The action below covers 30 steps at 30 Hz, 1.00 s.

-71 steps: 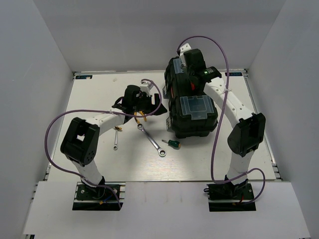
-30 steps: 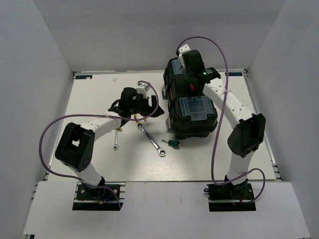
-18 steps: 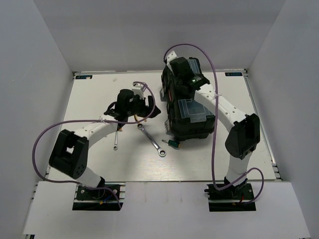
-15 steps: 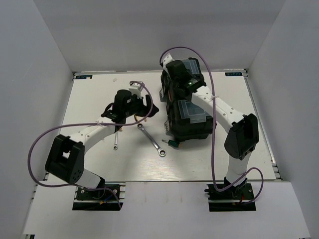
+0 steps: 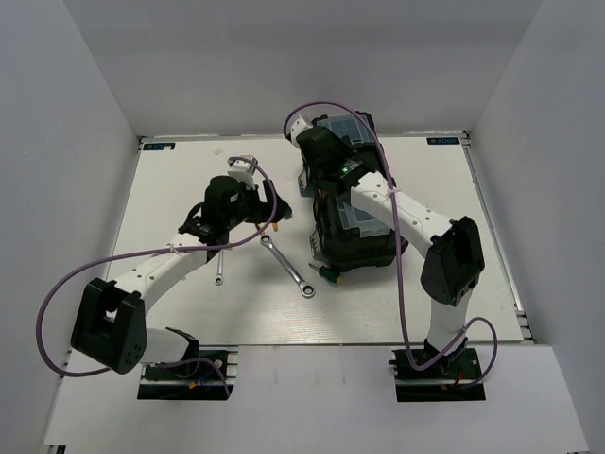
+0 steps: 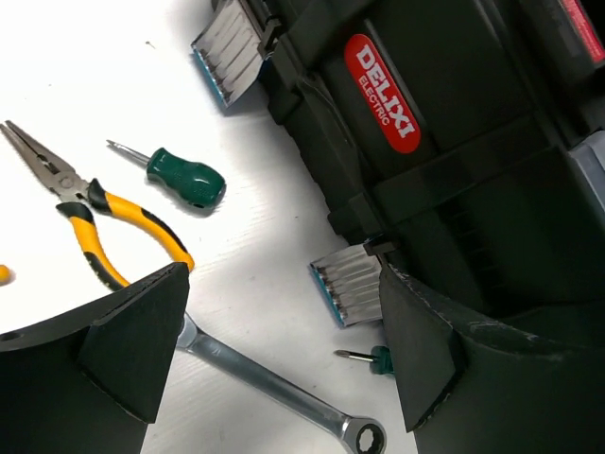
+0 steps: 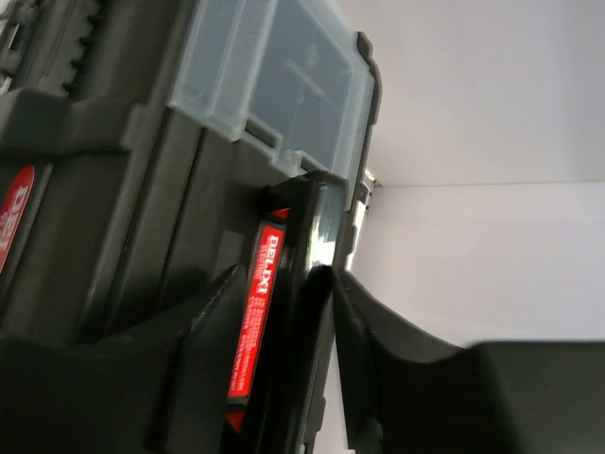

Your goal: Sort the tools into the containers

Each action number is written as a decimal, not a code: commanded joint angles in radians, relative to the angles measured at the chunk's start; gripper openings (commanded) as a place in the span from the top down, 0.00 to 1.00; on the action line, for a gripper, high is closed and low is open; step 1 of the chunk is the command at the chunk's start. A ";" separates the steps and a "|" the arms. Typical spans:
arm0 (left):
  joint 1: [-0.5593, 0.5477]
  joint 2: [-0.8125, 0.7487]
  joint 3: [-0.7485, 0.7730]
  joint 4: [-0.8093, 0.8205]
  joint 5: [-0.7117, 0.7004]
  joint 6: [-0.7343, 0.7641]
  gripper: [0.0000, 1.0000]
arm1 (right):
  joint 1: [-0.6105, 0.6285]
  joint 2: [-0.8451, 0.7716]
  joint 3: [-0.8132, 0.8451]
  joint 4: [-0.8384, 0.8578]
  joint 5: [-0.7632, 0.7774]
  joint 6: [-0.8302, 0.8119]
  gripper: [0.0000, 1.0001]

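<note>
The black toolbox [image 5: 359, 213] stands tilted at the table's back middle; it also shows in the left wrist view [image 6: 454, 142]. My right gripper [image 5: 326, 163] is opening around its red-labelled handle [image 7: 267, 303]; the jaws [image 7: 288, 284] are on both sides of it. My left gripper [image 5: 253, 210] is open and empty [image 6: 279, 322], above the table left of the box. Below it lie the yellow-handled pliers [image 6: 104, 213], a green screwdriver [image 6: 184, 177], the long ratchet wrench [image 5: 288, 265] and a second green screwdriver [image 5: 328, 274] by the box's near corner. The small wrench [image 5: 218, 265] lies further left.
White walls stand round the table. Two silver latches [image 6: 352, 286] hang open on the toolbox's left side. Clear lids cover two top compartments. Purple cables loop over both arms.
My right gripper has swung left with the handle in it, and the toolbox has tipped and shifted left. My left arm has drawn back to the left, away from the box.
</note>
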 commanded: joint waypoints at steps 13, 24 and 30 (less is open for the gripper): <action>0.014 -0.061 -0.010 -0.014 -0.017 -0.003 0.08 | 0.009 -0.040 -0.015 -0.108 -0.086 0.195 0.53; 0.014 -0.079 -0.010 -0.014 -0.017 -0.003 0.08 | -0.049 -0.077 -0.044 -0.197 -0.174 0.321 0.56; 0.014 -0.079 -0.010 -0.014 -0.008 -0.003 0.08 | -0.072 -0.084 -0.061 -0.233 -0.253 0.373 0.60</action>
